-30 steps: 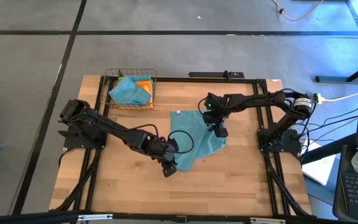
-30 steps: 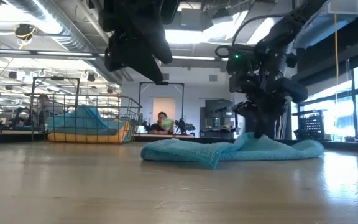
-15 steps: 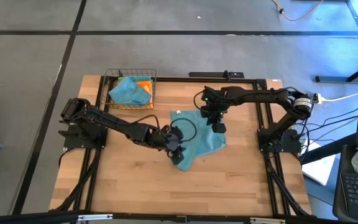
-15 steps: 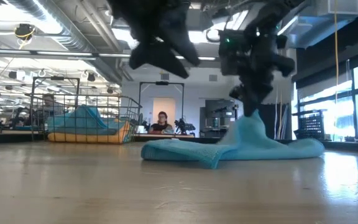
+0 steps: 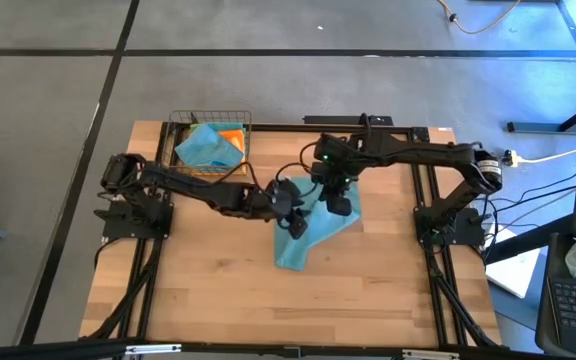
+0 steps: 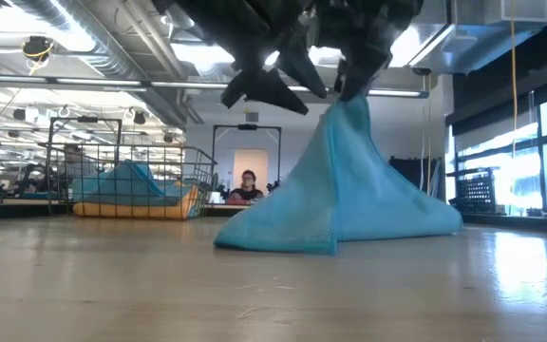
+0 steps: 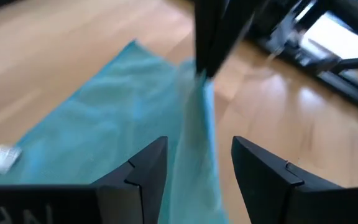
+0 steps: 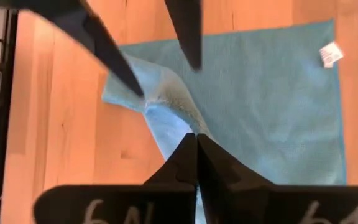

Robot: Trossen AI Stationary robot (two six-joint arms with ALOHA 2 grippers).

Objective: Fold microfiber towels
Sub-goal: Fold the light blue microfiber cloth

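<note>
I have the right gripper [image 5: 337,200] pinched shut on a fold of the teal microfiber towel [image 5: 308,225], which sits just past the middle of the wooden table [image 5: 208,290] toward two o'clock in the high view. From the low camera the towel [image 6: 349,190] rises in a tent shape, its peak drawn up into that gripper [image 6: 349,84] while its lower edges rest on the boards. My right wrist camera shows the two dark fingers [image 8: 194,158] pressed together with the cloth [image 8: 272,106] spread below, a small white tag [image 8: 330,53] at one corner.

The left gripper [image 5: 293,222] is right beside the lifted fold, at about nine o'clock from the right one, its jaws standing apart. In its wrist view the fingers [image 7: 145,168] straddle a raised ridge of the towel [image 7: 104,124] without closing on it (I cannot tell whether either pad touches the fabric).

At eleven o'clock on the table stands a wire basket [image 5: 210,146] holding another teal towel [image 5: 206,147] lying over an orange towel [image 5: 231,136]. The low view shows a person [image 6: 248,187] seated far back in the room.
</note>
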